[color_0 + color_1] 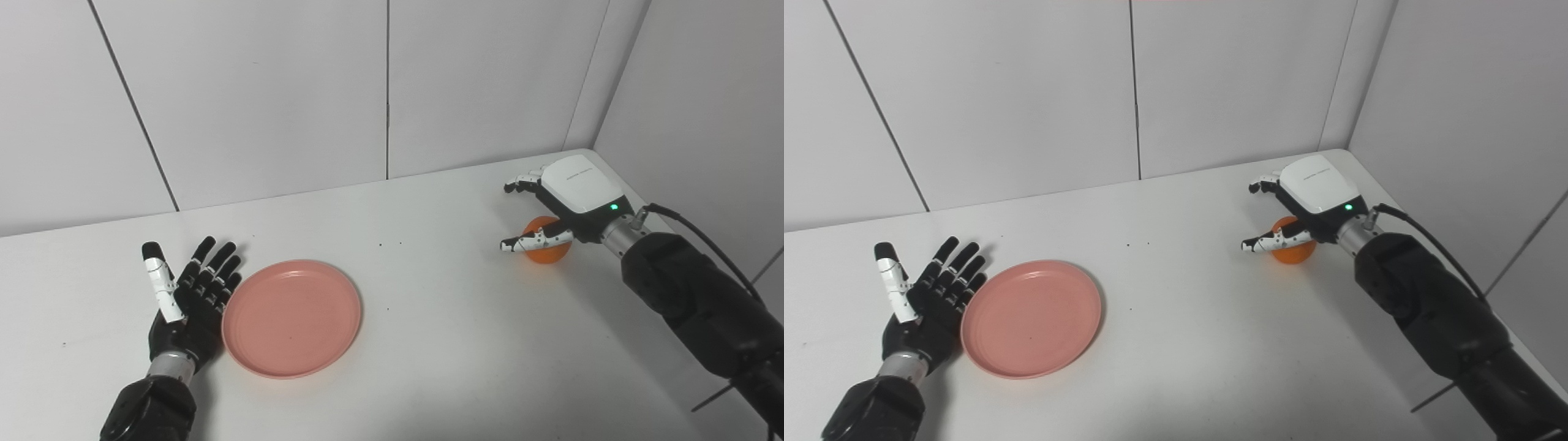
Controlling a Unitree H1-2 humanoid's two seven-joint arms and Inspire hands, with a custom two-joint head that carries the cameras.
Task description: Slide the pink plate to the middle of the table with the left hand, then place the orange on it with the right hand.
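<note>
While my right hand arches unclenched over the orange, my left hand lies spread, touching the pink plate; its casing print is unreadable.

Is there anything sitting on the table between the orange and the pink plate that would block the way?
Nothing visible: bare table lies between the orange, under the right hand, and the pink plate.

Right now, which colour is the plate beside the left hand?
Pink; the plate shows best in the left eye view.
</note>
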